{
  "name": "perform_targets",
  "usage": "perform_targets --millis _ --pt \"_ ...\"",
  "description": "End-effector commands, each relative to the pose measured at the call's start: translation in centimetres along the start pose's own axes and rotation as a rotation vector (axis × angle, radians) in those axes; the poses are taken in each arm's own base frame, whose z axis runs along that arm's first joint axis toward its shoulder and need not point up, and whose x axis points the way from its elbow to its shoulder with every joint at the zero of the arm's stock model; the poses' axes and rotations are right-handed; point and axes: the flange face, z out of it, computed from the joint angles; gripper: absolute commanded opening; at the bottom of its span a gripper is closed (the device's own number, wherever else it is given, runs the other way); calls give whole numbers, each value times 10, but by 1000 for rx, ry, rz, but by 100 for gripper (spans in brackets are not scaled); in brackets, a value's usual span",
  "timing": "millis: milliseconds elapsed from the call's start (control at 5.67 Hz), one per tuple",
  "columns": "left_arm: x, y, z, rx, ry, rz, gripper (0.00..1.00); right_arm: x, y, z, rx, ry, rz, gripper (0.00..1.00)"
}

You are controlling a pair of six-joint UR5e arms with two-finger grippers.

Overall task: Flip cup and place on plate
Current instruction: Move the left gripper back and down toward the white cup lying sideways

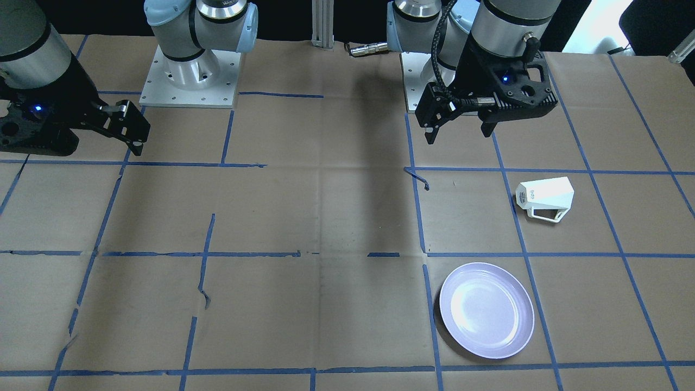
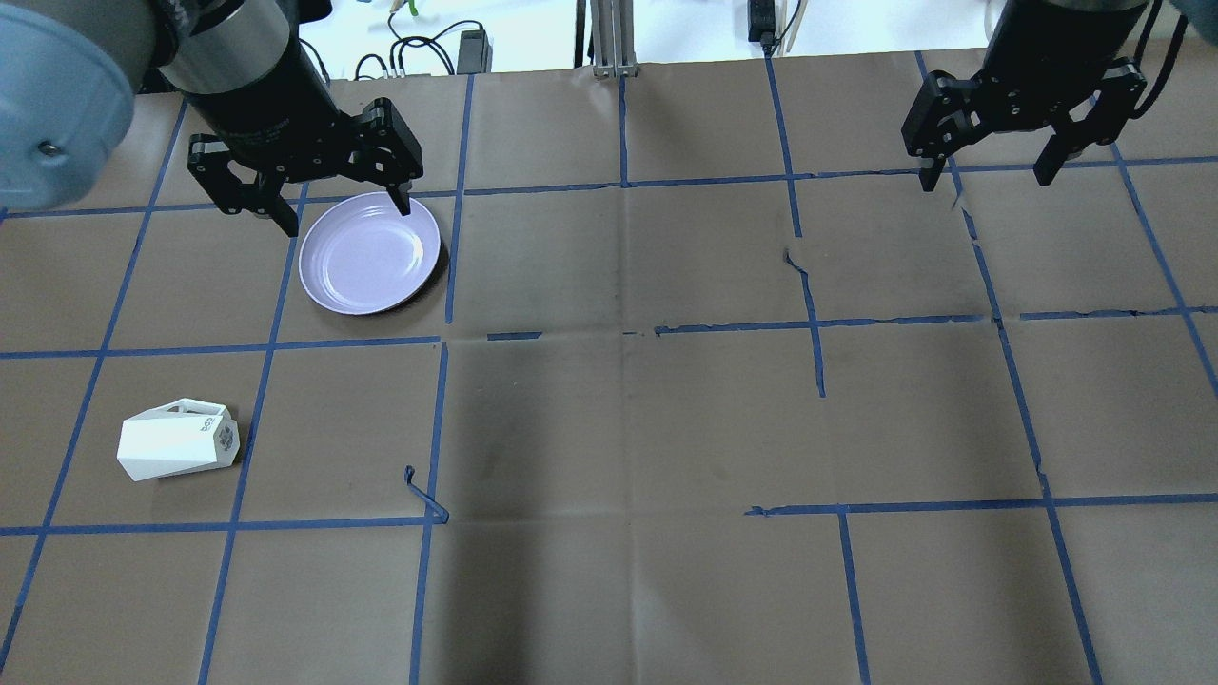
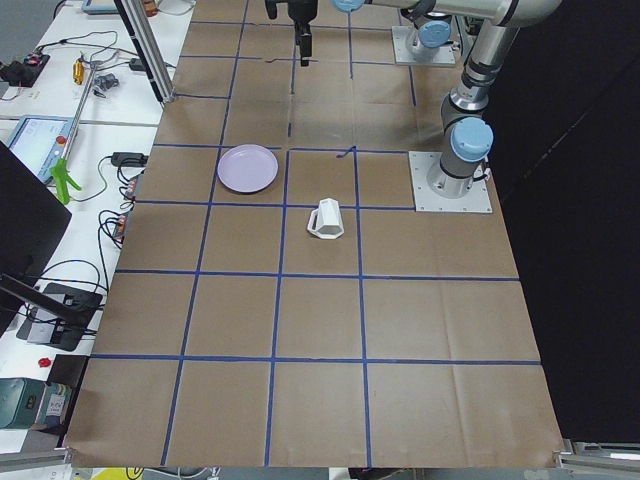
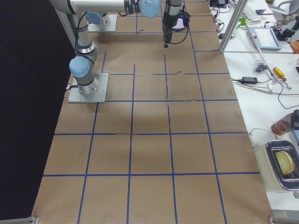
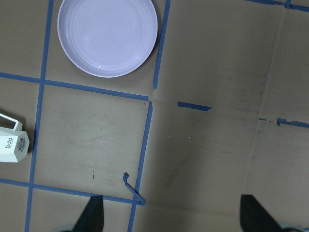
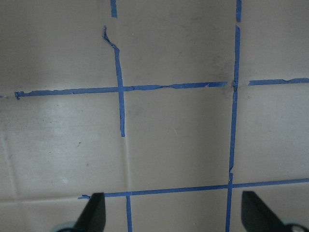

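Small white faceted mug (image 2: 179, 440) lies on its side on matte brown paper table cover (image 2: 618, 428) w/ blue tape grid, angular handle facing away from robot, well apart from round glossy pale-lavender plate (image 2: 369, 253). L gripper (image 2: 344, 214) hangs in air, jaws spread, empty. R gripper (image 2: 985, 179) likewise, jaws spread.

A table (image 2: 609, 428) covered in brown paper and gridded with blue tape (image 2: 285, 523) carries a white faceted cup (image 2: 178, 440), lying on its side in the robot's left half, near the robot. The pale lavender plate (image 2: 369, 253) sits flat farther out, well apart from it. A loose curl of tape (image 2: 423, 497) lifts to the right of the cup.
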Motion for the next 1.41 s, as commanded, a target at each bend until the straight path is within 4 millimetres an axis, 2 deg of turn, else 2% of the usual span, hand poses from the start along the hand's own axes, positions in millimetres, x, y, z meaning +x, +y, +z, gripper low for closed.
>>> perform_targets --millis 0,176,353,529,706,1059,1235 --pt "-1 2 -1 3 -1 3 99 0 0 0 2 0 0 100" --pt "-2 8 5 -11 -2 11 99 0 0 0 2 0 0 100" --pt "-8 7 4 -7 -2 3 99 0 0 0 2 0 0 100" --pt "-25 5 -2 2 -6 62 99 0 0 0 2 0 0 100" --pt "-67 -4 -8 -8 -8 49 99 0 0 0 0 0 0 100" --pt "-179 -10 -20 -45 -6 122 99 0 0 0 0 0 0 100" --pt "-234 -12 -19 -60 12 179 99 0 0 0 0 0 0 100"
